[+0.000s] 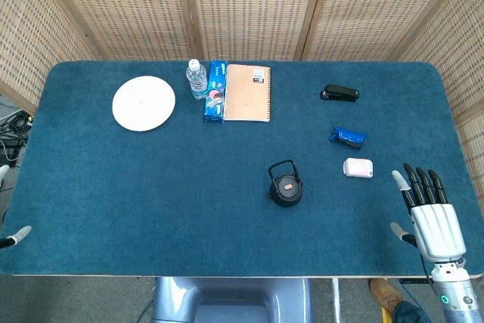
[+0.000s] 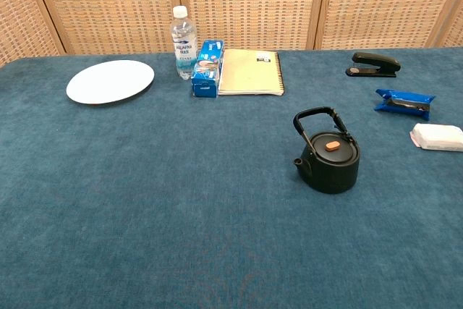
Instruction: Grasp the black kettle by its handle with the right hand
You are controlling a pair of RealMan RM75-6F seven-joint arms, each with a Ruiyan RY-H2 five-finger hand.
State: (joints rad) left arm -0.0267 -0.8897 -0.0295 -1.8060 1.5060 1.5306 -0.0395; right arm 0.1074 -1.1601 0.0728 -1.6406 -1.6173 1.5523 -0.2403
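The black kettle (image 1: pixel 286 186) stands upright near the middle of the blue table, its arched handle (image 1: pixel 282 166) raised above a lid with an orange knob. The chest view shows the kettle (image 2: pixel 329 158) with its handle (image 2: pixel 318 117) tilted back and its spout to the left. My right hand (image 1: pixel 429 213) hovers at the table's front right corner, fingers straight and spread, empty, well to the right of the kettle. Only fingertips of my left hand (image 1: pixel 17 235) show at the front left edge. Neither hand appears in the chest view.
A white plate (image 1: pixel 144 103), water bottle (image 1: pixel 197 79), blue box (image 1: pixel 216 91) and notebook (image 1: pixel 247 92) lie at the back. A black stapler (image 1: pixel 339 94), blue packet (image 1: pixel 349 137) and white pack (image 1: pixel 358 167) lie between the kettle and the right side.
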